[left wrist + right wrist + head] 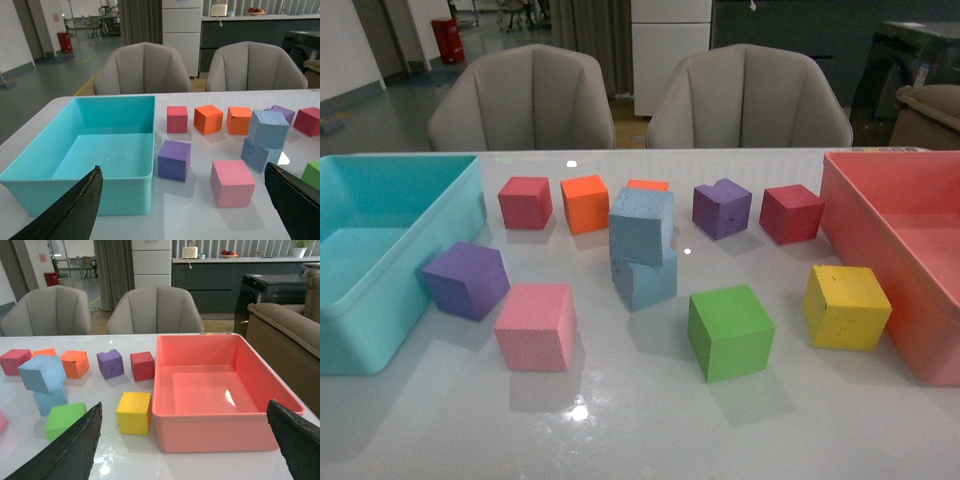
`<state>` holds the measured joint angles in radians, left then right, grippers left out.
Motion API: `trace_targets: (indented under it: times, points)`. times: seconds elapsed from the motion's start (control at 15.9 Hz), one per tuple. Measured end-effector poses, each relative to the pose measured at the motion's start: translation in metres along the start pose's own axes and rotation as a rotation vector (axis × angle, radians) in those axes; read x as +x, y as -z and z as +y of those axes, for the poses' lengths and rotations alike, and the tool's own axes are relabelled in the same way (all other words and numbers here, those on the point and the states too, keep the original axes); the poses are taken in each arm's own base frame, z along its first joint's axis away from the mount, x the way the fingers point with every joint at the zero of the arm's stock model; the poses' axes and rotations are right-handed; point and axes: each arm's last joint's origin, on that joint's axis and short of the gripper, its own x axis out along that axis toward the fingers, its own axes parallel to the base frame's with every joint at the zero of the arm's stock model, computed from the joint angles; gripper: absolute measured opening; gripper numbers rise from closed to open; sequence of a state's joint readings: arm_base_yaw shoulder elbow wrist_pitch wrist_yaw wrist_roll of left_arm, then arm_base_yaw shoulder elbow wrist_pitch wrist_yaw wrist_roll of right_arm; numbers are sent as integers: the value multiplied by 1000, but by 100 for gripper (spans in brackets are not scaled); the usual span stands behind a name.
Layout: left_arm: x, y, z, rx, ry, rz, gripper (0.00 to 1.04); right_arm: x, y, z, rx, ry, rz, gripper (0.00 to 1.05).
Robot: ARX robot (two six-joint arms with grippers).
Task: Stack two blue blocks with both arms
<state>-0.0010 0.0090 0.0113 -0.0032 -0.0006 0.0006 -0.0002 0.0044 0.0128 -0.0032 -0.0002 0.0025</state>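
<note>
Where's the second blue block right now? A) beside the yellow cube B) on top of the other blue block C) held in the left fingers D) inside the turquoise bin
B: the upper blue block sits skewed on the lower blue block mid-table, and the left wrist view shows the same stack, with both grippers open and clear of it.

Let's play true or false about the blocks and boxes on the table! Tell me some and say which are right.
1. One blue block sits on top of the other blue block. True.
2. The turquoise bin has blocks inside. False: it is empty.
3. The yellow block is next to the pink bin. True.
4. The left gripper holds the pink block. False: its jaws are wide open, holding nothing.
5. The green block is stacked on a purple block. False: it sits on the table.
</note>
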Motion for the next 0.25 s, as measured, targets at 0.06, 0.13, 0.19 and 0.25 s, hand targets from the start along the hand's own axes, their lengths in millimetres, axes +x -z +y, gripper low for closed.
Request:
trace_targets:
  times: [0.06, 0.13, 0.19, 0.25]
  points:
    - [0, 0, 0, 0, 0, 0, 98, 0, 0, 0, 0, 0, 0, 98]
    - [0, 0, 0, 0, 0, 0, 98, 0, 0, 0, 0, 0, 0, 98]
    - [0, 0, 0, 0, 0, 0, 98, 0, 0, 0, 0, 0, 0, 98]
    - [0, 0, 0, 0, 0, 0, 98, 0, 0, 0, 0, 0, 0, 98]
